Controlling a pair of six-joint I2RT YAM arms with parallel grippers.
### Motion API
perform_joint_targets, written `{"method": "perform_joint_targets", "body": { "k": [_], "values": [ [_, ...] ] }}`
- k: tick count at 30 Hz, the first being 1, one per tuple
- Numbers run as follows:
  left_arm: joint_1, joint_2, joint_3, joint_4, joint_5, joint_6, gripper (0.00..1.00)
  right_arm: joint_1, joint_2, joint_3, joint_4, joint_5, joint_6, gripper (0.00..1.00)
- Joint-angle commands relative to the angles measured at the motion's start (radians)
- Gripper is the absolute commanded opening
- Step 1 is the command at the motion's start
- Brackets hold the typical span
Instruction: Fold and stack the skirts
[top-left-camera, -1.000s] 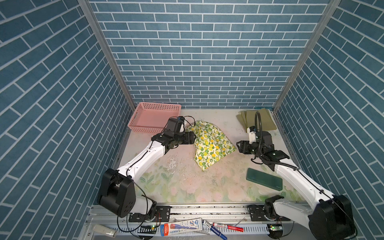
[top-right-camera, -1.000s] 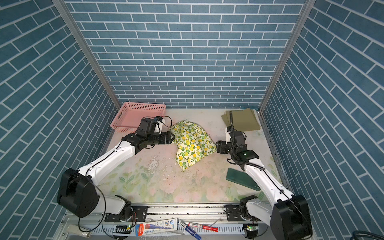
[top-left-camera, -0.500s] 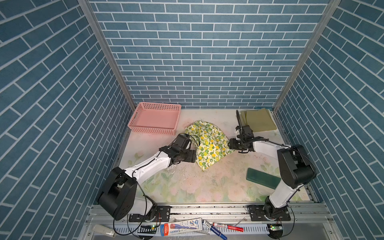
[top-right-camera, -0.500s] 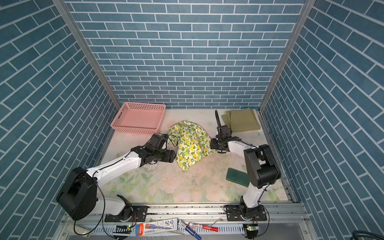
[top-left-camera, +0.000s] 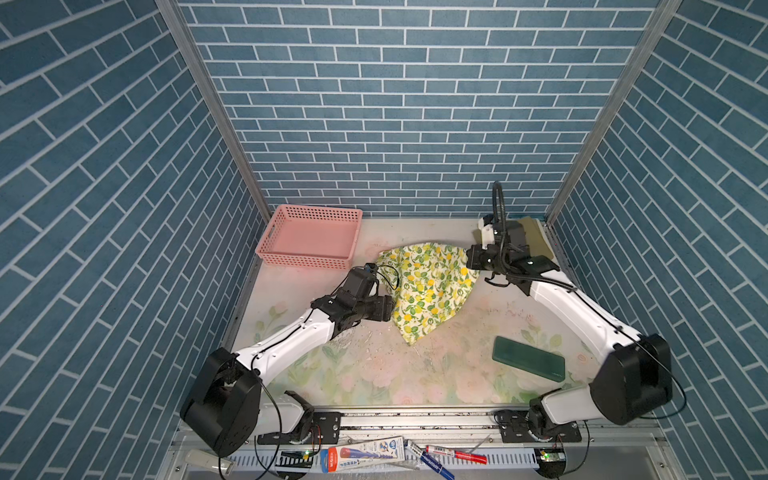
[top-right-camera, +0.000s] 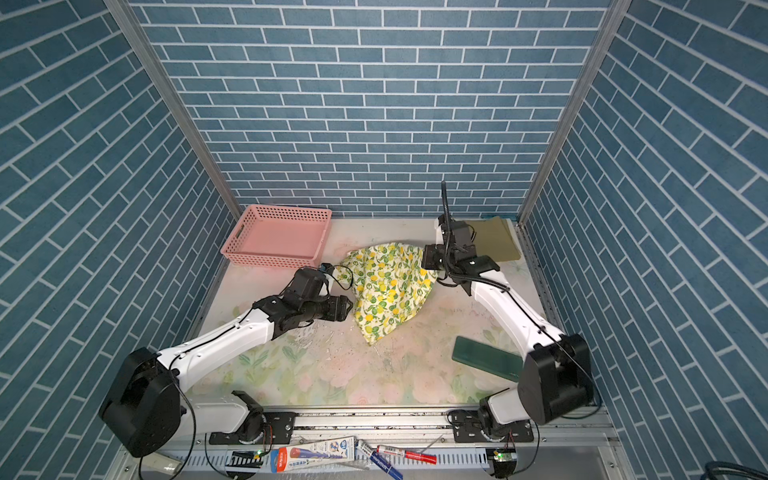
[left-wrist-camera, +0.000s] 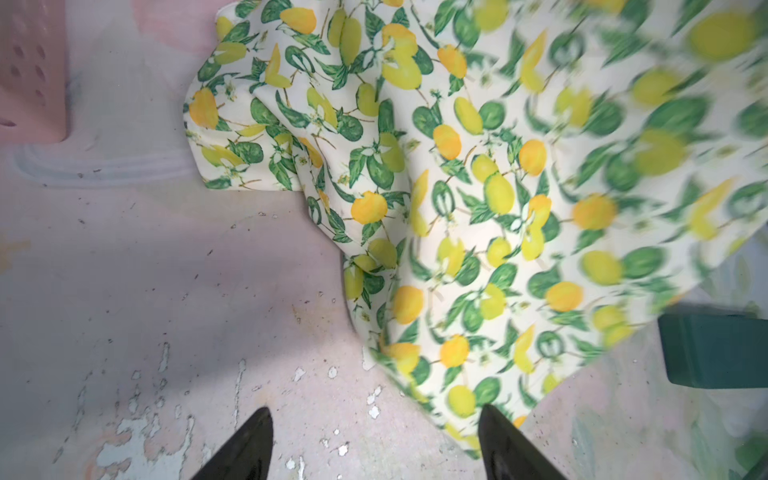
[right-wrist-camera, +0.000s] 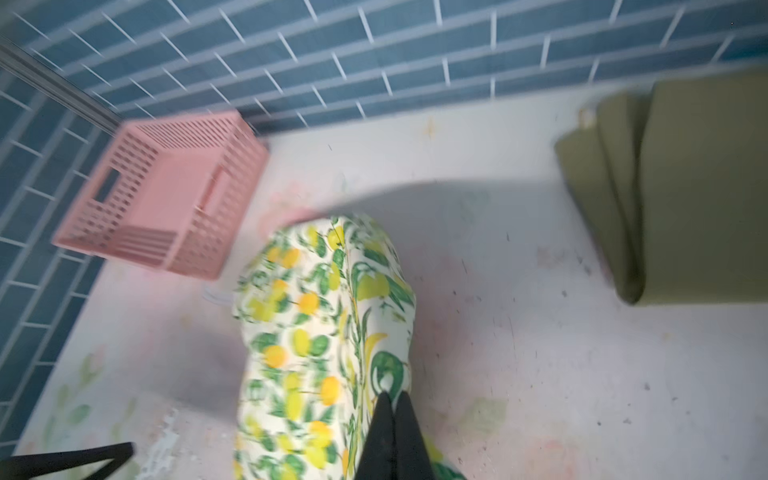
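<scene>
The lemon skirt (top-left-camera: 428, 291) is hanging rumpled at centre, its right edge lifted, its near tip trailing low. The olive skirt (top-right-camera: 494, 243) is lying folded at far right.

Left fingers (left-wrist-camera: 245, 449) spread wide apart, right fingers (right-wrist-camera: 382, 436) pressed together, both pointing inward

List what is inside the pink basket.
The pink basket shows only its bare floor, with nothing lying on it. Its near wall hides a thin strip of that floor.

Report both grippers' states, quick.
Left gripper: open, holding nothing.
Right gripper: shut on the lemon-print skirt.
</scene>
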Motion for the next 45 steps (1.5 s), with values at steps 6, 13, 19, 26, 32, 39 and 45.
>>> {"method": "perform_joint_targets", "body": {
  "k": [6,13,19,26,32,39,45],
  "values": [
    [-0.003,-0.027,-0.070,0.190,0.138,-0.043,0.77,0.034,-0.030,0.226,-0.086,0.056,0.068,0.00],
    [-0.014,-0.064,-0.154,0.288,0.224,-0.083,0.79,0.056,-0.035,0.326,-0.063,0.109,0.094,0.00],
    [-0.120,-0.062,-0.173,0.335,0.197,-0.045,0.81,0.060,-0.006,0.414,-0.079,0.158,0.094,0.00],
    [-0.296,0.028,-0.136,0.407,0.109,0.067,0.82,0.060,0.048,0.554,-0.110,0.244,0.085,0.00],
    [-0.379,0.160,-0.129,0.596,-0.029,0.072,0.83,0.061,0.126,0.680,-0.157,0.288,0.096,0.00],
    [-0.441,0.337,-0.062,0.816,-0.066,0.092,0.85,0.060,0.197,0.788,-0.201,0.326,0.101,0.00],
    [-0.478,0.466,0.034,0.839,-0.162,0.098,0.85,0.060,0.202,0.807,-0.197,0.354,0.095,0.00]
  ]
}}
